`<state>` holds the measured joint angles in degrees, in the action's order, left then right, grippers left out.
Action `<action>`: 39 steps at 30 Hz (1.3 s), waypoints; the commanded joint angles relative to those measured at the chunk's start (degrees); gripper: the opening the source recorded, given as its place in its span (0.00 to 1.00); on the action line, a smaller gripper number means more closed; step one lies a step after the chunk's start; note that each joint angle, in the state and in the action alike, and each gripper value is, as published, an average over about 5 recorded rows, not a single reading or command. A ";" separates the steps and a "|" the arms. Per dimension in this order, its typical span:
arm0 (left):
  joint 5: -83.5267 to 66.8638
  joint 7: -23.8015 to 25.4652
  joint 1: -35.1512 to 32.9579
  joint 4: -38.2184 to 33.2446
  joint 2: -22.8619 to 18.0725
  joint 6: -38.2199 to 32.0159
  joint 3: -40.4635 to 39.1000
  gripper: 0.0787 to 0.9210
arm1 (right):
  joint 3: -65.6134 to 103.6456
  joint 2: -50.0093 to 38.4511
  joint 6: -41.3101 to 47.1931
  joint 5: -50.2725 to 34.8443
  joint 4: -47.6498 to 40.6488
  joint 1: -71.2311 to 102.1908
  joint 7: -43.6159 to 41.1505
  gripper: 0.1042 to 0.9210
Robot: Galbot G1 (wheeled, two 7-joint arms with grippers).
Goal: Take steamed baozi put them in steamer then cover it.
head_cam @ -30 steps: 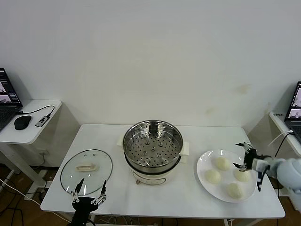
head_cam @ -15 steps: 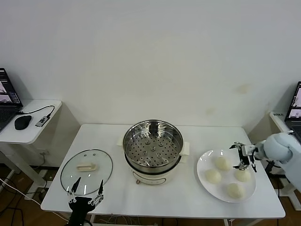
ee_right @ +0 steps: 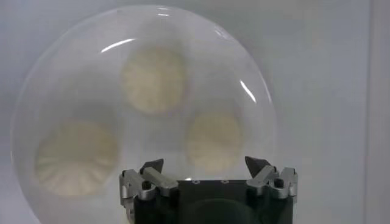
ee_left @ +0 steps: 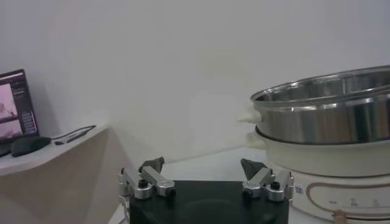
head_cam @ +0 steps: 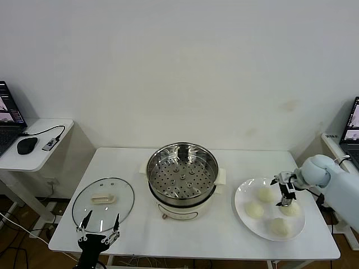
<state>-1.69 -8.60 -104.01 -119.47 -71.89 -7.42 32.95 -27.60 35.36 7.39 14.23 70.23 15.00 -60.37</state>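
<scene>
The steamer [head_cam: 182, 180] stood at the middle of the bench [head_cam: 140, 230]. The cover [head_cam: 103, 204] lay flat on the bench to its left, near the front edge. To its right sat a plate [head_cam: 242, 193] carrying four steamed baozi [head_cam: 254, 209]. The right gripper [head_cam: 285, 189] hung over the plate's rear part, between two buns. The left gripper [head_cam: 99, 228] sat at the front edge, just before the cover.
</scene>
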 commanded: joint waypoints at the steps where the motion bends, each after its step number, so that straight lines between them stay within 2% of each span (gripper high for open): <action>1: 0.44 -0.10 -0.23 0.03 0.15 -0.55 0.44 0.88 | -3.19 4.93 -0.12 0.61 -5.57 -2.77 -0.63 0.88; 15: 0.57 -0.03 0.23 0.72 0.20 -1.08 0.68 0.88 | -3.93 7.30 0.98 2.64 -8.88 -3.06 -0.38 0.87; 23: 0.56 -0.03 0.58 0.85 0.25 -1.20 0.69 0.88 | -4.31 6.85 1.22 2.55 -8.37 -3.66 -0.51 0.74; 29: 0.48 -0.02 0.52 0.85 0.47 -1.34 0.79 0.88 | -6.70 4.09 1.43 0.68 -4.77 -6.16 -0.97 0.65; 39: -1.00 0.35 1.15 1.94 0.92 -1.61 0.29 0.88 | -15.94 -4.04 2.02 -8.87 4.39 -20.98 -3.02 0.64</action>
<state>-1.70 -8.48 -103.09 -118.10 -71.22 -8.89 33.52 -37.93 36.11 9.16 11.45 68.98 3.94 -62.55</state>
